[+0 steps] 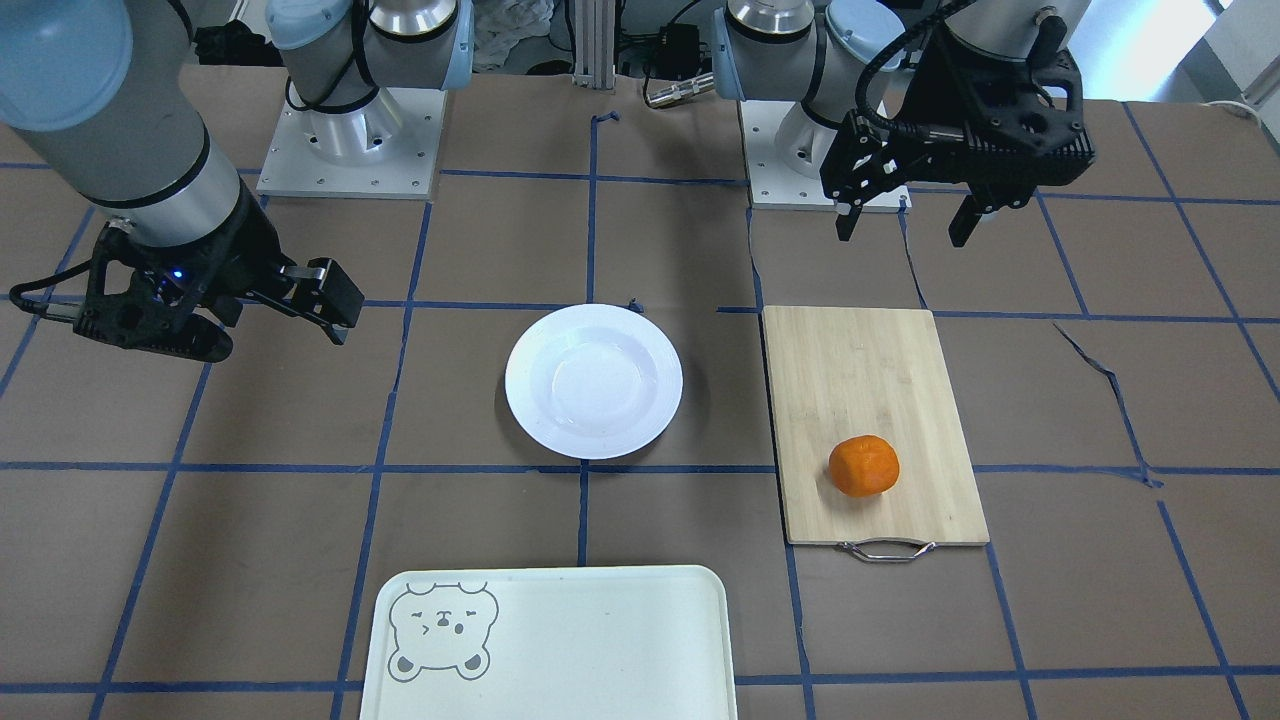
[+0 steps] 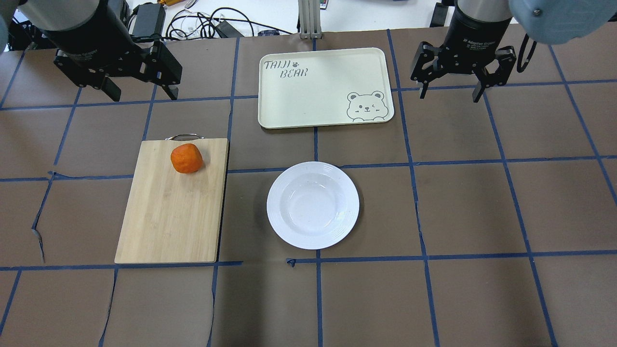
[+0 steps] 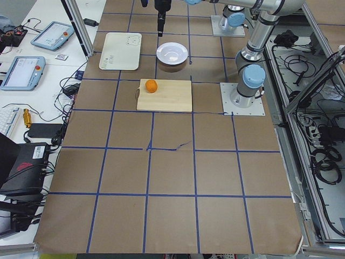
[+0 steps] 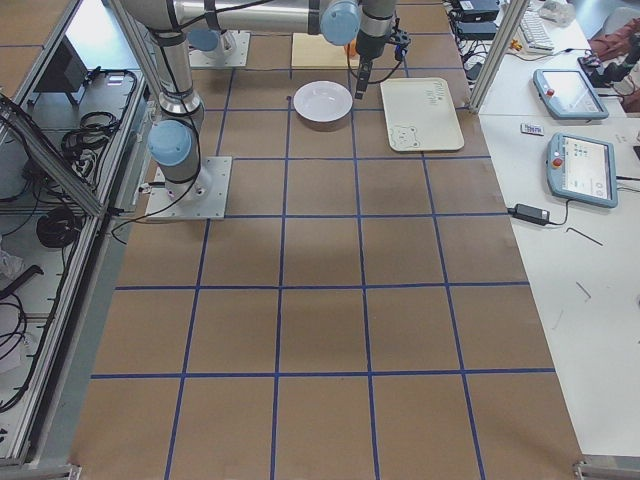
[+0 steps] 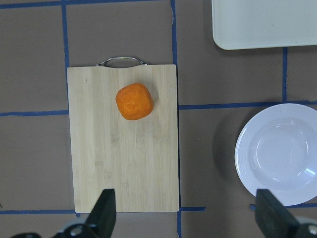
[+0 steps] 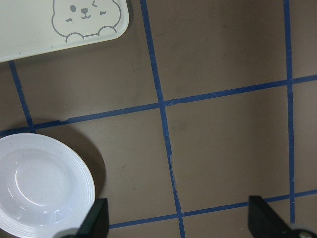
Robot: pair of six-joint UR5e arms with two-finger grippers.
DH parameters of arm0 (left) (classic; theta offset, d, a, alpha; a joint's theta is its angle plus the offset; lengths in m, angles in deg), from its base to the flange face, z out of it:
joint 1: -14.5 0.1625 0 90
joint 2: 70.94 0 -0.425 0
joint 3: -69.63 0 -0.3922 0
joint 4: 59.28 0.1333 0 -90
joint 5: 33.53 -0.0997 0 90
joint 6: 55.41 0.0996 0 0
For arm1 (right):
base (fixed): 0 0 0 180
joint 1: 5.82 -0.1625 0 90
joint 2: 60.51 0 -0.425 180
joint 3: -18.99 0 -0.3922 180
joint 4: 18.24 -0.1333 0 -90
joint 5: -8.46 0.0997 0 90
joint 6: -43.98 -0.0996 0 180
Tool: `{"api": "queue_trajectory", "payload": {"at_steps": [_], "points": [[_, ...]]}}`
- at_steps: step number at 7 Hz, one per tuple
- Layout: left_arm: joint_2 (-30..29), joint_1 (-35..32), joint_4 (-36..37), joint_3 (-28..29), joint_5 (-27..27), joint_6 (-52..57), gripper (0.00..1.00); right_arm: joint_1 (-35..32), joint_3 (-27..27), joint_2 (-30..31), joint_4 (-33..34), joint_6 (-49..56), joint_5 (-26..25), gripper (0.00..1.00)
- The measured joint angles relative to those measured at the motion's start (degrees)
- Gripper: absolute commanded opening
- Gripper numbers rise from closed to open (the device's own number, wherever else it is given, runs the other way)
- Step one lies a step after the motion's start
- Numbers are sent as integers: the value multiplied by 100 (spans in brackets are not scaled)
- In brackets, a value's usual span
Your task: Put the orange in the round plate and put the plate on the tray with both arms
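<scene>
Only partly framed: tray (image 1: 600, 650) cropped by front view's bottom edge.

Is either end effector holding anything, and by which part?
Nothing held. Left end effector and right end effector are open and empty; orange lies on the board.

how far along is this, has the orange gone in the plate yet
Nothing looks done yet. The orange sits on the bamboo cutting board, and the round plate is empty on the table, apart from the tray, also empty. Nothing is in hand: the left gripper and right gripper hang open above the table. Left: orange into plate, then plate onto tray with both arms.
</scene>
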Motion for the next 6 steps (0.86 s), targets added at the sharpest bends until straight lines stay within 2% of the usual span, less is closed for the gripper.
{"api": "queue_trajectory", "payload": {"at_steps": [6], "points": [[-146, 50, 200, 140, 50, -57, 100, -1, 0, 0, -20, 30, -3, 100]]}}
